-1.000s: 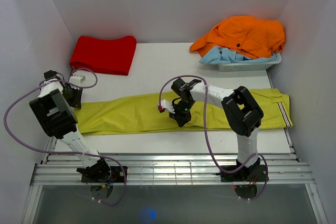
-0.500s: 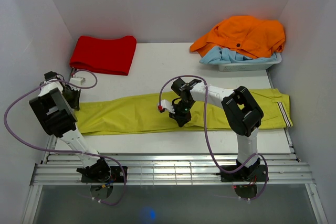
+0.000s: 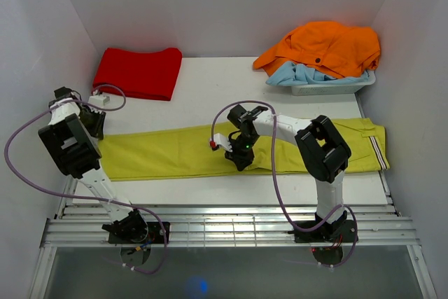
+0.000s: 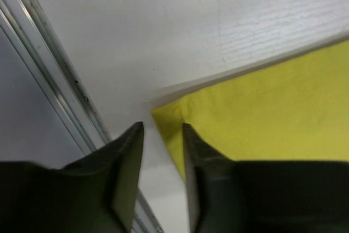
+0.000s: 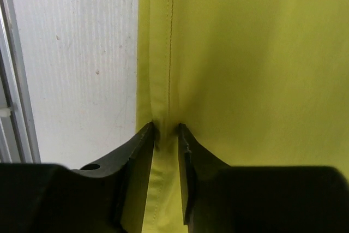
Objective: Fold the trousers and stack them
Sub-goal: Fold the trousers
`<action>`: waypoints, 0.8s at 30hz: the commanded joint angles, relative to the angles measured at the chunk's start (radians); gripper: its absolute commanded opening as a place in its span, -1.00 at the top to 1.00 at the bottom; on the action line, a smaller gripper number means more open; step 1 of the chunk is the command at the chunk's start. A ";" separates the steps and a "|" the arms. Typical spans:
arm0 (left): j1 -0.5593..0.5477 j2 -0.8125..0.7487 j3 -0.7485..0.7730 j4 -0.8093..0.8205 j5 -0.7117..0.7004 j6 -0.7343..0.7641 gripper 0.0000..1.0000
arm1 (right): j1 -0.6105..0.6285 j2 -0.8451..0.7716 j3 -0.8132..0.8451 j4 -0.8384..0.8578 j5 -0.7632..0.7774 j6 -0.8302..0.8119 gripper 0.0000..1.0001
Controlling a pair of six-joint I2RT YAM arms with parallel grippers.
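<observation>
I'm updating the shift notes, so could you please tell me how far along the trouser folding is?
Done: the trousers lie flat as one long strip across the table. In hand: the right pincer sits slightly open around their near edge mid-length; the left pincer sits open at the cuff corner. Left: every crosswise fold, then stacking, perhaps on the folded red garment.

On my left wrist feed, the left gripper (image 4: 162, 130) hangs with its jaws a narrow gap apart. The trousers (image 4: 272, 107) corner sits right at the tips, on the white table (image 4: 163, 25) beside the metal rail (image 4: 49, 80).
</observation>
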 commanded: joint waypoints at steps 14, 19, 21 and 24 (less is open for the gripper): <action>0.005 -0.247 -0.134 -0.060 0.102 -0.051 -0.48 | -0.148 -0.211 0.154 -0.062 -0.140 0.261 0.07; -0.038 -0.272 -0.287 -0.026 0.090 -0.050 -0.29 | -0.409 -0.302 -0.049 -0.132 -0.063 0.169 0.31; -0.041 -0.255 -0.318 0.018 0.070 -0.057 -0.22 | -0.479 -0.342 -0.142 -0.149 -0.016 0.100 0.33; -0.043 -0.183 -0.324 0.072 0.011 -0.076 -0.16 | -0.513 -0.353 -0.251 -0.131 0.108 0.045 0.38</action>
